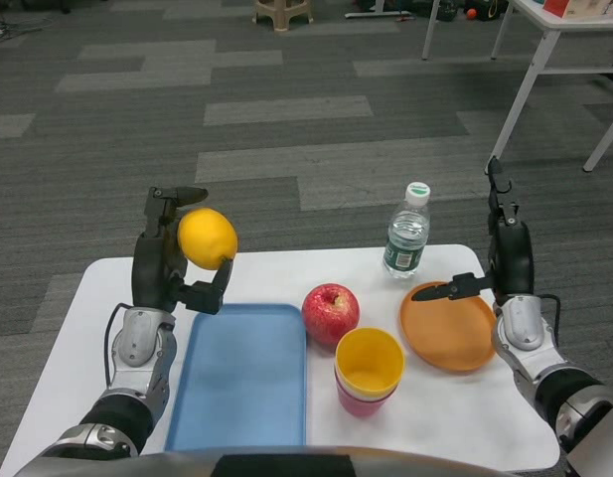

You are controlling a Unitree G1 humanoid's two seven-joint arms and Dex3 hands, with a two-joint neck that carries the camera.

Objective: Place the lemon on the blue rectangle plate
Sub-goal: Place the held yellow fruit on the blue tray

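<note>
White table (68, 328) carries a smooth blue rectangular plate (241, 383), a flat round orange plate (450, 333), a clear ribbed bottle (406, 241), a glossy red apple (331, 312) and stacked yellow and pink cups (369, 370). Left hand (167, 263) grips the dimpled lemon (208, 238) above the blue plate's far-left corner. Right hand (505, 260) spread, holding nothing, over the orange plate's edge

Apple (331, 312) lies between tray (241, 383) and plate (450, 328); bottle (407, 232) behind, cups (369, 370) before.
</note>
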